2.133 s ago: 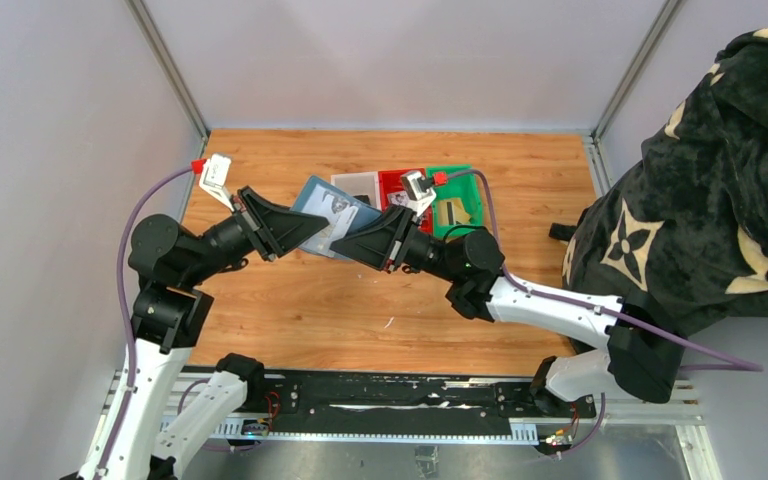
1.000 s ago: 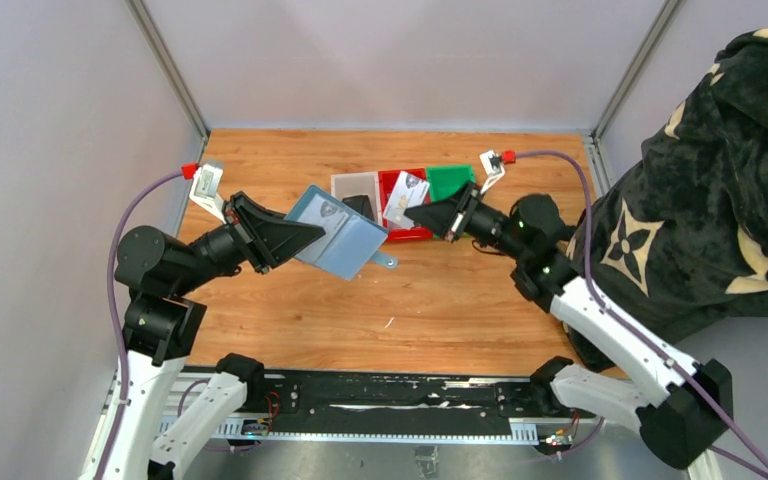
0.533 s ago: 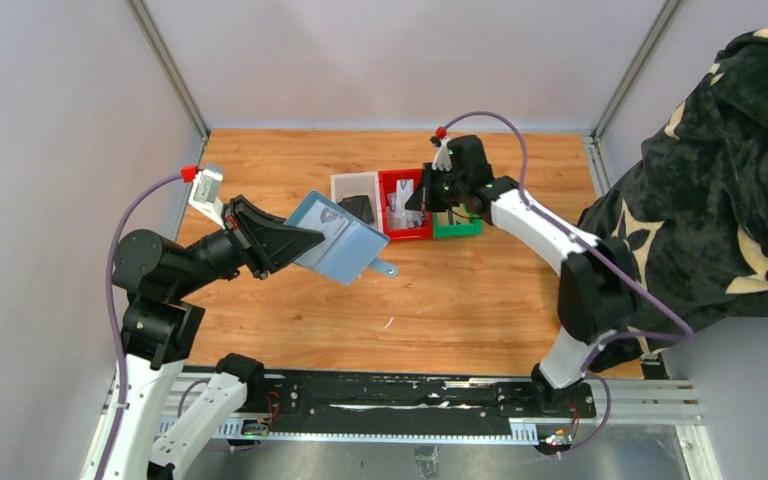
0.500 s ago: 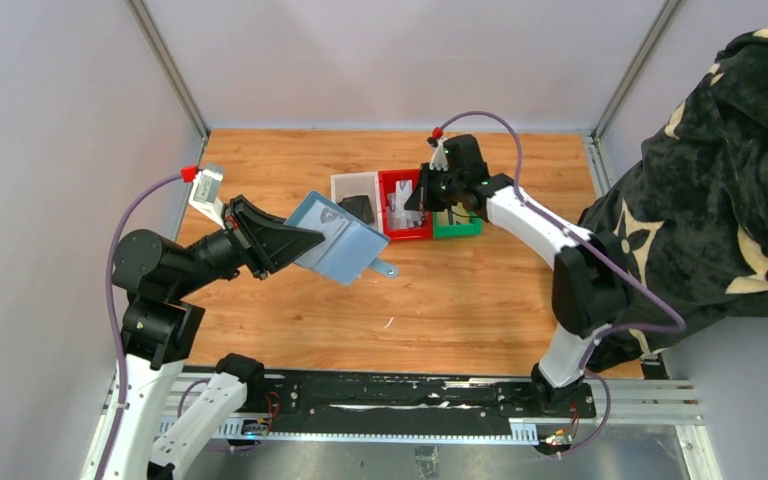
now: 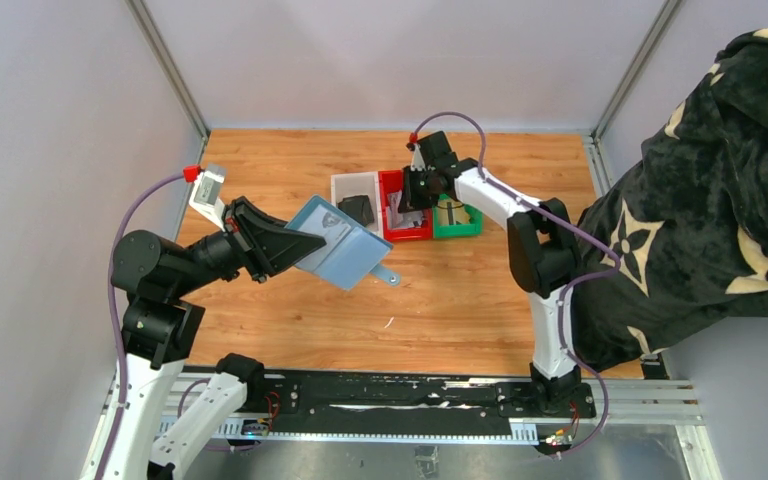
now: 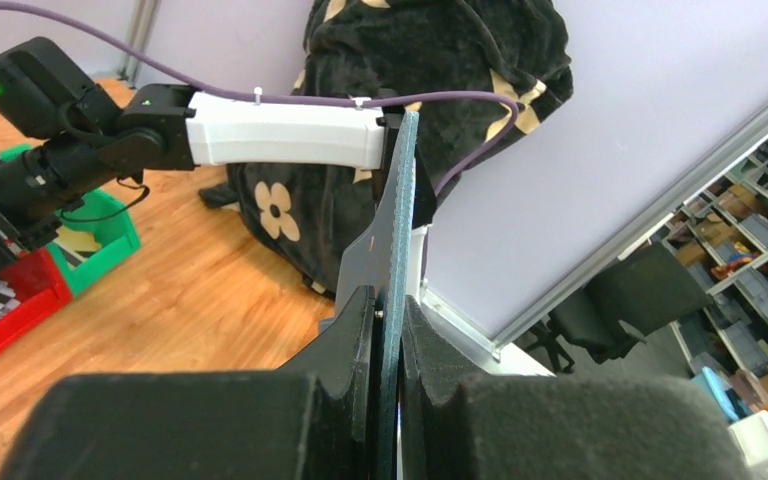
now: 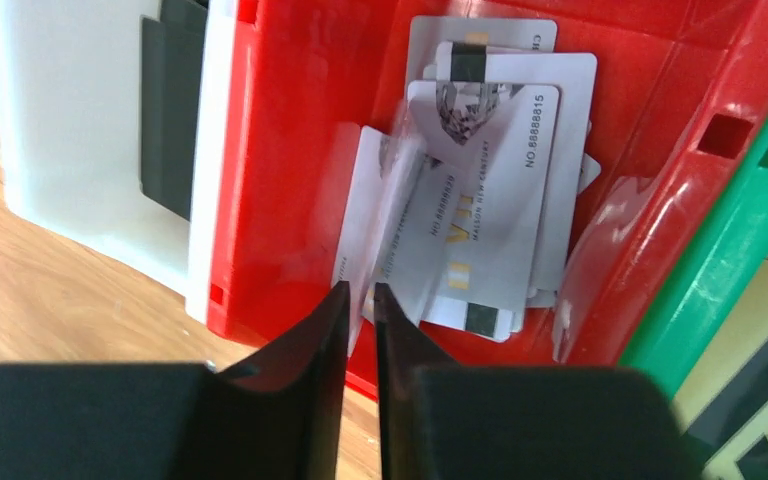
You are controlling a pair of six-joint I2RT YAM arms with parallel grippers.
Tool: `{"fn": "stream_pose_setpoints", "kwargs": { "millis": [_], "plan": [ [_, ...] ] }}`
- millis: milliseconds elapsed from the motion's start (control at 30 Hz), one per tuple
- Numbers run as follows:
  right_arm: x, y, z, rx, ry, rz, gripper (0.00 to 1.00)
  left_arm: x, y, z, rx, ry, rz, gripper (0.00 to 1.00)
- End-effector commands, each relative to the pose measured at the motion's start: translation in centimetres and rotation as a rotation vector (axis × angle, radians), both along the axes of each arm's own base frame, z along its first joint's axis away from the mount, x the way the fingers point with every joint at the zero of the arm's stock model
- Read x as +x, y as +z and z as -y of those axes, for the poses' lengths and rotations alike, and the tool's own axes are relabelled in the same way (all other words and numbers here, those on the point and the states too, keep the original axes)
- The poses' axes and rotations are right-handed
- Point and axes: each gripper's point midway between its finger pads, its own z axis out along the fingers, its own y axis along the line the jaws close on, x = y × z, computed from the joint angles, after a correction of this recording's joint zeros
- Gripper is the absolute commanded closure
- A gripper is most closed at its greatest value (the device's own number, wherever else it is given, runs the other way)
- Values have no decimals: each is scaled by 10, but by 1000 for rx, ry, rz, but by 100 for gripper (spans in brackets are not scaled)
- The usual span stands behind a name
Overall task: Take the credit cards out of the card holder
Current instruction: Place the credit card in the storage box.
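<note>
Several credit cards (image 7: pixel 490 180) in red bin (image 7: pixel 290 200); right claw (image 7: pixel 360 300) slightly apart, drop-off step; left claw (image 6: pixel 388 300) clamps card holder (image 5: pixel 345 255); next: pinch another card.

My left claw (image 6: pixel 390 312) is holding the card holder (image 5: pixel 340 243) above the counter (image 5: pixel 460 290), left of three side-by-side bins (image 5: pixel 339 190), while my right claw (image 7: pixel 361 298) is hanging over the credit cards (image 7: pixel 485 200) lying in the middle bin (image 7: pixel 290 150).
</note>
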Motion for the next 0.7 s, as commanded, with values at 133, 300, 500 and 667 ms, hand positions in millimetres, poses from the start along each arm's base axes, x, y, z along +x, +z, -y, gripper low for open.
{"fn": "stream_pose_setpoints", "kwargs": {
  "millis": [133, 300, 500, 667],
  "plan": [
    [-13, 65, 6, -3, -18, 104, 54, -10, 12, 3, -21, -52, 36, 100],
    [-49, 155, 10, 136, 40, 233, 30, -14, 13, 3, -26, -72, 28, 100],
    [-139, 273, 19, 486, 152, 437, 20, -19, 12, 5, -38, -106, -5, 100],
    [-224, 352, 25, 870, 330, 566, 16, -18, 8, 9, -44, -150, -58, 100]
  ]
}}
